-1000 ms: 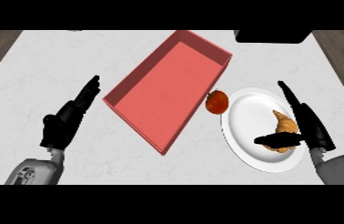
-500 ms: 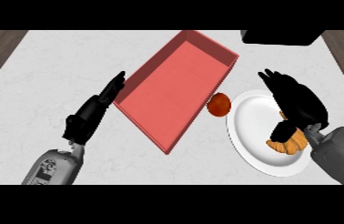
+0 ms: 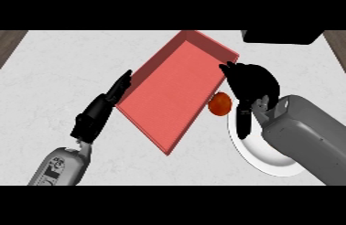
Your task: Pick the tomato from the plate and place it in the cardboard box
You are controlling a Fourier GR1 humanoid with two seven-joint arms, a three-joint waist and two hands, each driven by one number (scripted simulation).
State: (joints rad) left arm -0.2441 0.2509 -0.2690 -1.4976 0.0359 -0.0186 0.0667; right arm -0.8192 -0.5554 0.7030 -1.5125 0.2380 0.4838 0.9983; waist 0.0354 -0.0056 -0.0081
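Tomato not yet picked up, box still without it

The tomato (image 3: 219, 104) sits at the left rim of the white plate (image 3: 251, 148), just beside the long right wall of the red box (image 3: 177, 88), which is the shallow tray-like container the task calls a cardboard box. Nothing lies inside the box as far as the head view shows.

The right hand (image 3: 251, 84) hangs over the plate's upper part, just above and to the right of the tomato, its fingers bent downward and spread rather than wrapped around anything. It holds nothing; the tomato's whole left side shows clear of the fingers, and whether a fingertip touches its right side cannot be told. The grey right forearm covers much of the plate, so whatever else lies on the plate is hidden.

The left hand (image 3: 101, 109) rests open on the left, fingers straight and pointing up toward the box's near-left wall, close to it but apparently not touching.

Judged from this, the task is at its early reaching stage: 0 of the 2 main steps are done. The grasp on the tomato is still to come, then the short carry leftward over the box wall and the release inside
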